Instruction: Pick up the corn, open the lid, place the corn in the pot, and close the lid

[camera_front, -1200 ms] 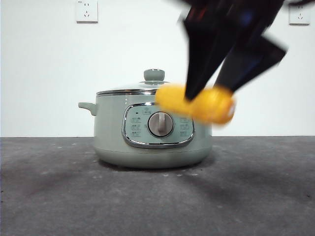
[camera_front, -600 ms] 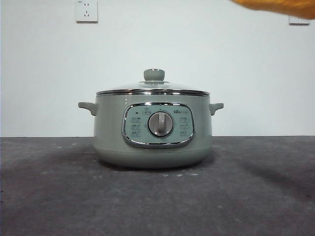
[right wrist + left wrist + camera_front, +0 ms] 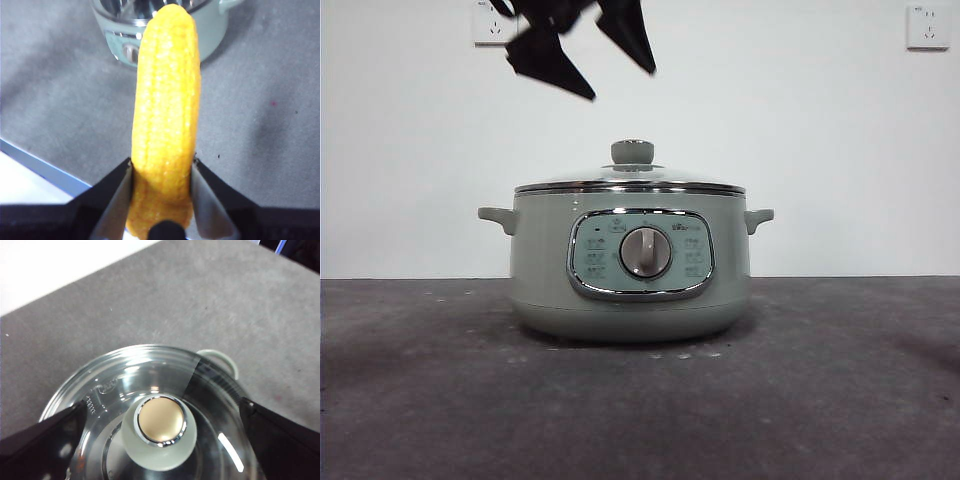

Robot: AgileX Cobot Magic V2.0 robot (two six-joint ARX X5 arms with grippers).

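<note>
The corn (image 3: 165,115) is kept clamped between the 2 jaws of the right gripper (image 3: 162,172), held high and clear of the pot (image 3: 630,265), while the left gripper (image 3: 582,48) is spread wide and empty above the knob (image 3: 160,432) – seemingly so the lid (image 3: 630,182), seated on the pot, can be lifted first.

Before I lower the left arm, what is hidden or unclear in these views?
- Yellow-orange corn cob: gone from front view; right wrist view hides its lower end behind the right gripper.
- Sage-green round pot: interior unreadable through the glare on the domed glass lid.
- Left gripper: cut off by the front view's top edge.
</note>
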